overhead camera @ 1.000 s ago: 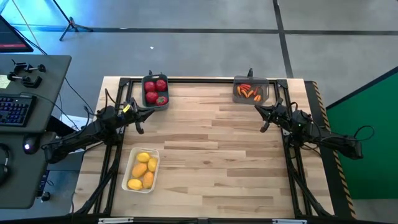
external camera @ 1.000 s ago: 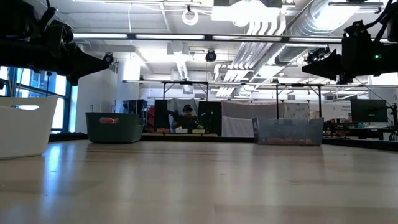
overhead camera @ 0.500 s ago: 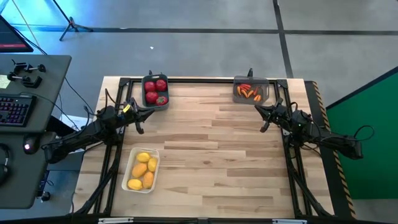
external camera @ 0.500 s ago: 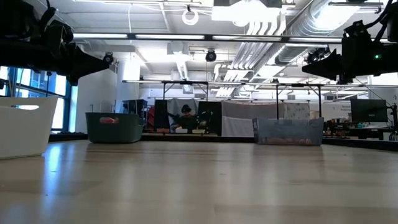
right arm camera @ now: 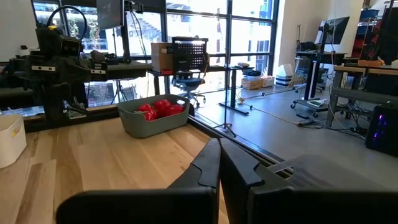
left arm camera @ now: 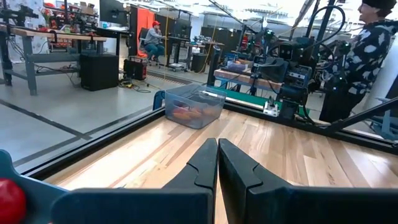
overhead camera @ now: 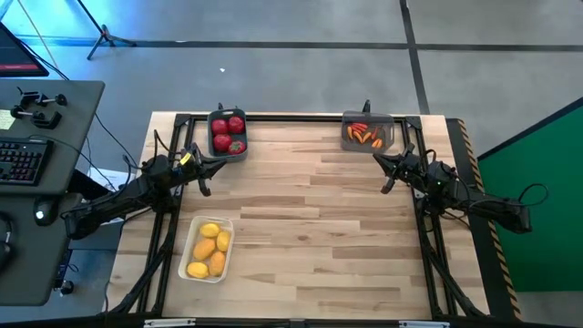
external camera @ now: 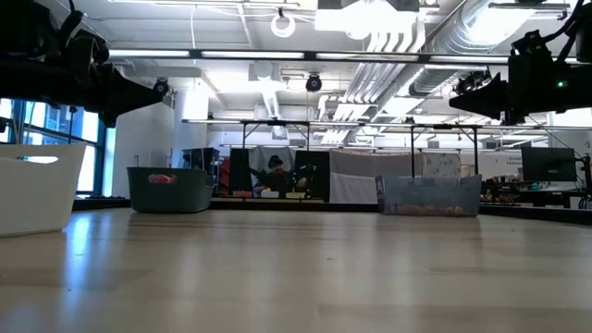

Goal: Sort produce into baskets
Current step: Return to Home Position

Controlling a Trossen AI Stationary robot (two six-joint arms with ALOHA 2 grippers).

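Starting at the near edge of the wooden table [overhead camera: 319,228], one white tray [overhead camera: 193,235] sits toward the left side and holds five yellow lemons [overhead camera: 204,248]. Farther back, both arms reach in from the table's two sides and carry nothing. The left gripper [left arm camera: 217,149] hangs just short of the dark grey bin [overhead camera: 228,158], and the right gripper [right arm camera: 219,149] hangs just short of the clear bin [overhead camera: 389,135]. Each has its two fingers pressed together. These two bins stand at the far edge, well apart from each other. On the left, the dark grey bin holds four red tomatoes [overhead camera: 221,142]. On the right, the clear bin holds a small heap of orange-red peppers [overhead camera: 364,136], too small to count.
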